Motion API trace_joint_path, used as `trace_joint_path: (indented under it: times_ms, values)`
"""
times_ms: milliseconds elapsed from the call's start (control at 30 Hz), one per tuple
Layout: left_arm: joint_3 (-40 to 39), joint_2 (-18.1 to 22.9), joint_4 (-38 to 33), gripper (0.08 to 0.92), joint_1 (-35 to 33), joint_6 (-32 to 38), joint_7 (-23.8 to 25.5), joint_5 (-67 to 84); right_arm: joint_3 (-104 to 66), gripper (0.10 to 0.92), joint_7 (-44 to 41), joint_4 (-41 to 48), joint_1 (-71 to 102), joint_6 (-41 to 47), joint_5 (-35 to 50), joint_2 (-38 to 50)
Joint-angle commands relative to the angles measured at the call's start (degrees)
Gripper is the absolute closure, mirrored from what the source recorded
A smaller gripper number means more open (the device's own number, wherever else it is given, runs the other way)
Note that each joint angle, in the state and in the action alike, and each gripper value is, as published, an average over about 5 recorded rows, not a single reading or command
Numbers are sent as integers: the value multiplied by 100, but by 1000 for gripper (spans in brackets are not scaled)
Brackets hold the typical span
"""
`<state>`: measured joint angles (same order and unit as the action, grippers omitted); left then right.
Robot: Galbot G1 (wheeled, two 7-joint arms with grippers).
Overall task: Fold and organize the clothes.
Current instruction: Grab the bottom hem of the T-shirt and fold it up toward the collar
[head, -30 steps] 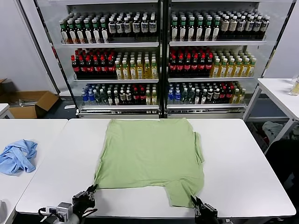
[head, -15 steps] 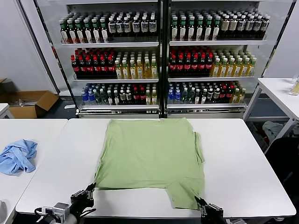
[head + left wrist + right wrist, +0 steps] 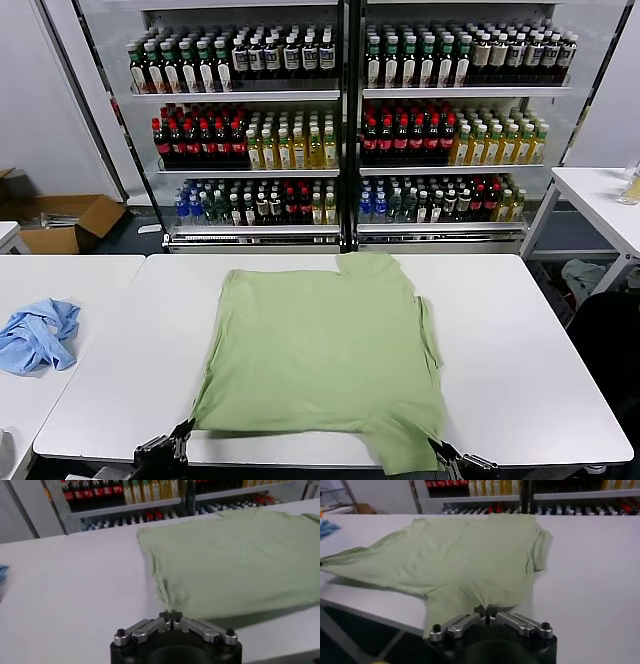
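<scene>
The light green shirt [image 3: 320, 350] lies spread, plain side up, on the white table [image 3: 520, 380]; only its near right part hangs over the table's front edge. My left gripper [image 3: 178, 440] is shut on the shirt's near left corner [image 3: 172, 592]. My right gripper [image 3: 445, 460] is shut on the shirt's near right part [image 3: 470, 565], which droops past the edge. The left wrist view shows the left gripper [image 3: 171, 615] pinching a fold of cloth. The right wrist view shows the right gripper [image 3: 485, 611] doing the same. No checkered graphic or buttons show.
A crumpled light blue garment [image 3: 38, 335] lies on a second white table at the left. Shelves of bottles [image 3: 345, 120] stand behind the table. A cardboard box [image 3: 65, 220] sits on the floor far left. Another table [image 3: 600, 200] stands at the right.
Both grippers have pulled back toward me and up, dragging the shirt nearer. Its far edge slid away from the table's back edge and only its near right part now hangs over the front.
</scene>
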<state>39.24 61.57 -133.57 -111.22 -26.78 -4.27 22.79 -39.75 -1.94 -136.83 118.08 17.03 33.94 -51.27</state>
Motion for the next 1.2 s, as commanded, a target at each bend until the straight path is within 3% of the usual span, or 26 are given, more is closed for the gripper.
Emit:
trace_joint_path:
  times_ms: [33, 233, 433, 933, 1200]
  values:
    - [620, -263, -510, 913, -175, -70, 16, 281, -277, 910, 186, -250, -323, 35, 555, 219]
    - [591, -566, 59, 912, 834, 145, 226, 653, 242, 910, 699, 236, -2098, 390, 1114, 273]
    - [-147, -262, 814, 910, 1776, 309, 352, 519, 1037, 910, 852, 871, -3149, 490, 876, 119]
    - [-765, -134, 2214, 912, 3143, 406, 446, 473, 1943, 910, 999, 1827, -4122, 561, 433, -201]
    - [-863, -200, 2496, 910, 3539, 398, 496, 486, 1964, 910, 1076, 1948, -4242, 616, 427, -244]
